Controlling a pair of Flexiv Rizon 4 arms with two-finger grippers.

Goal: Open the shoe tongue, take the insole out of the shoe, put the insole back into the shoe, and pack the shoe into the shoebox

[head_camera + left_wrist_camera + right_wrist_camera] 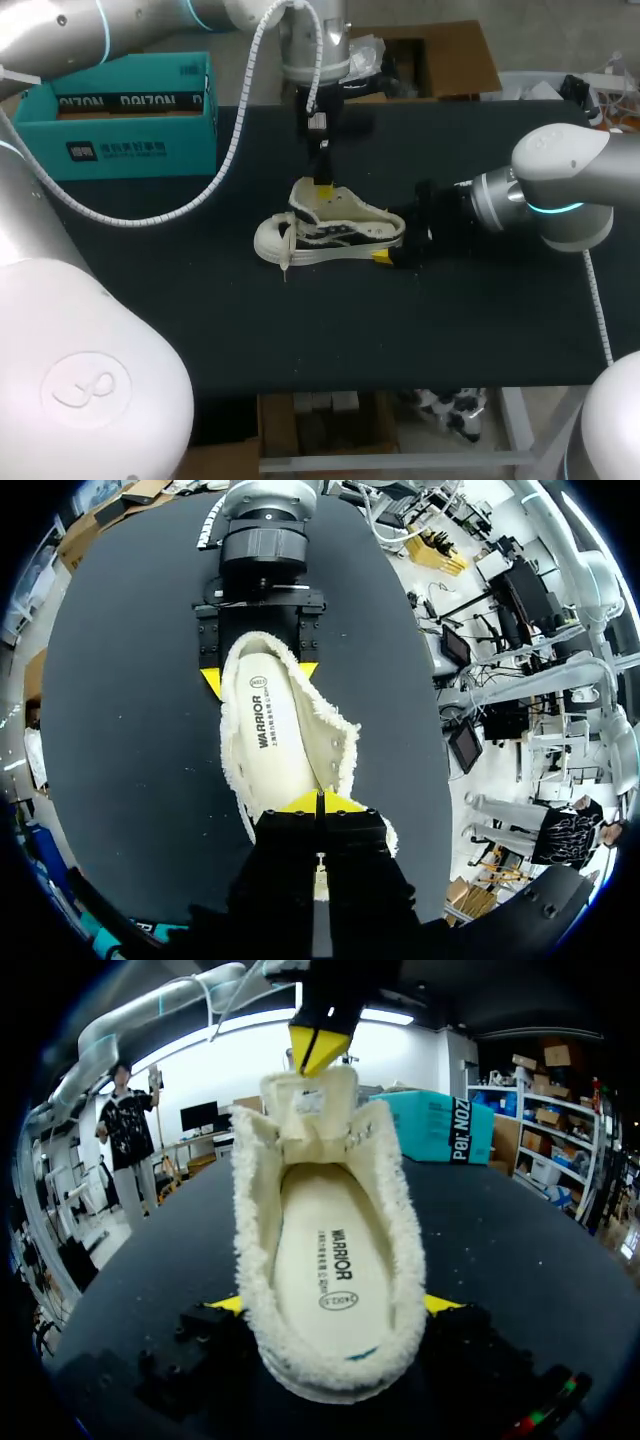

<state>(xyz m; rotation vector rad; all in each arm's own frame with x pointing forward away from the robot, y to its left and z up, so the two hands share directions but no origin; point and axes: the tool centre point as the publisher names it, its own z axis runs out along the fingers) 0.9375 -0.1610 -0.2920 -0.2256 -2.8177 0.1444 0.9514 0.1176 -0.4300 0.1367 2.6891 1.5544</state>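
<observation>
My right gripper point(335, 1305) clamps the heel of the cream fleece-lined canvas shoe point(330, 1260), one yellow tip on each side. The shoe stands mid black table point(450, 320), white insole point(275, 730) inside. My left gripper point(320, 802) is shut just above the raised shoe tongue point(310, 1105). The teal cardboard shoebox point(130, 125) sits well apart, far left

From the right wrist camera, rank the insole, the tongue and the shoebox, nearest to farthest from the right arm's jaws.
1. insole: inside the shoe, lying between the right jaws.
2. tongue: ahead, raised at the shoe's front.
3. shoebox: farthest, on the table beyond the shoe, off to one side.
</observation>
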